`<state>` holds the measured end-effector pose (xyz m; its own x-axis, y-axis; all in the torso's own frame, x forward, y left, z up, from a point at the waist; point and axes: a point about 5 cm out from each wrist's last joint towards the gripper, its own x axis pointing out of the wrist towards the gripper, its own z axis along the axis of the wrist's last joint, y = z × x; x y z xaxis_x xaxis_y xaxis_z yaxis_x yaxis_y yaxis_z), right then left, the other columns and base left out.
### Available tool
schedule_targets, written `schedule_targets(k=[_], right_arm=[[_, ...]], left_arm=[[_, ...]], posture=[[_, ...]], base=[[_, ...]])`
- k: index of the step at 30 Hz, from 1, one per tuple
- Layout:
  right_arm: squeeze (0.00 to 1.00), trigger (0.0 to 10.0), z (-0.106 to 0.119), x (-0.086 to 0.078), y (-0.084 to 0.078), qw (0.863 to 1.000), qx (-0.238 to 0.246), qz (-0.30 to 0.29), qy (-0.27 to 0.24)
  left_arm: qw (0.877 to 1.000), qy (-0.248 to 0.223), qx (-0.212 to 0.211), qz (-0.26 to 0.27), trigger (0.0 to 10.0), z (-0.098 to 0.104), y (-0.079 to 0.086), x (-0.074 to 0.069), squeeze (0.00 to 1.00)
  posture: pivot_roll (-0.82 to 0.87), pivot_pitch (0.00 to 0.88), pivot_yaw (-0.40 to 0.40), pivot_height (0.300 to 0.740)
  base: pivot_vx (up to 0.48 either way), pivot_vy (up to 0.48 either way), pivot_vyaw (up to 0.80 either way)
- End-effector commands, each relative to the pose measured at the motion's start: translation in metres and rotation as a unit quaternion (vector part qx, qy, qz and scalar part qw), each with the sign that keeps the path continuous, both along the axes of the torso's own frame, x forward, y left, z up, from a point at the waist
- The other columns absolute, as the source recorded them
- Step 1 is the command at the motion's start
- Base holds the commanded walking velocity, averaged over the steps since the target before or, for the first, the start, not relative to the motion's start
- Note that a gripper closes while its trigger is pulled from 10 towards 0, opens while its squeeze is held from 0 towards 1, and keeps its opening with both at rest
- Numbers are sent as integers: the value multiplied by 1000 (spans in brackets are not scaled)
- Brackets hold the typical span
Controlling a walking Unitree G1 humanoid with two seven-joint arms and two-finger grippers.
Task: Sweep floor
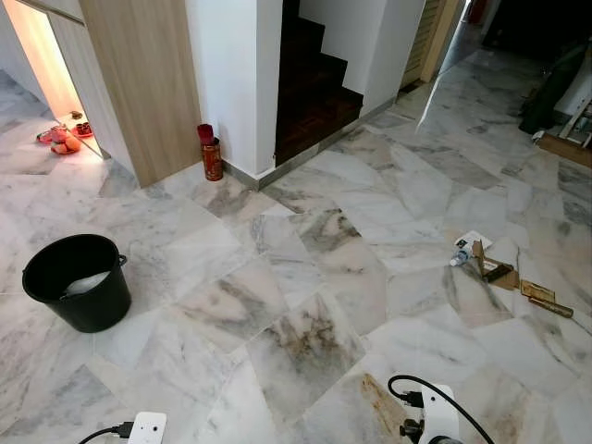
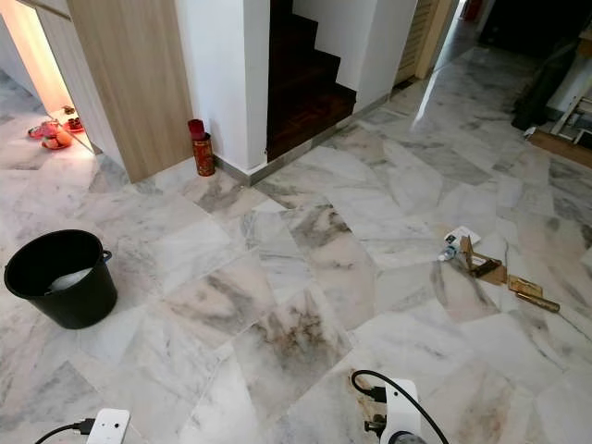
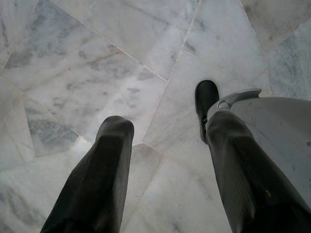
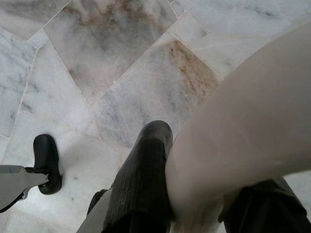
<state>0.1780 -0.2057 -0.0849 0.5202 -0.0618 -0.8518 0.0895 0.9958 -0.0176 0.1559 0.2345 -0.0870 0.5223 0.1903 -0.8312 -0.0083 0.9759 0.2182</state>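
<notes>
Head views: marble floor (image 1: 305, 277) w/ black bucket (image 1: 79, 280) at left, scrap litter (image 1: 504, 276) at right, well apart. Left wrist: left pincer (image 3: 167, 145) wide open, empty, above floor. Right wrist: right pincer (image 4: 194, 160) closed round a pale handle (image 4: 233, 131).

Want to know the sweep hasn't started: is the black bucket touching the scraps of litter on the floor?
Apart. In the left eye view the black bucket stands at the left, the litter lies at the right, with bare marble floor between.
</notes>
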Motion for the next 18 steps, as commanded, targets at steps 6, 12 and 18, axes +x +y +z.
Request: schedule_targets(k=[6, 12, 18], right_arm=[[0, 10000, 0, -2, 15, 986, 94, -115, -71], [0, 10000, 0, -1, 19, 985, 98, -118, -73], [0, 10000, -1, -1, 21, 987, 98, -113, -66]], left_arm=[[997, -21, -59, 33, 10000, 0, 12, -13, 0], [998, -23, -56, 29, 10000, 2, 14, -10, 0], [998, -25, -56, 27, 10000, 2, 13, -8, 0]], posture=[[8, 0, -60, 740], [3, 0, -49, 740], [6, 0, -50, 740]], base=[[0, 0, 0], [0, 0, 0], [0, 0, 0]])
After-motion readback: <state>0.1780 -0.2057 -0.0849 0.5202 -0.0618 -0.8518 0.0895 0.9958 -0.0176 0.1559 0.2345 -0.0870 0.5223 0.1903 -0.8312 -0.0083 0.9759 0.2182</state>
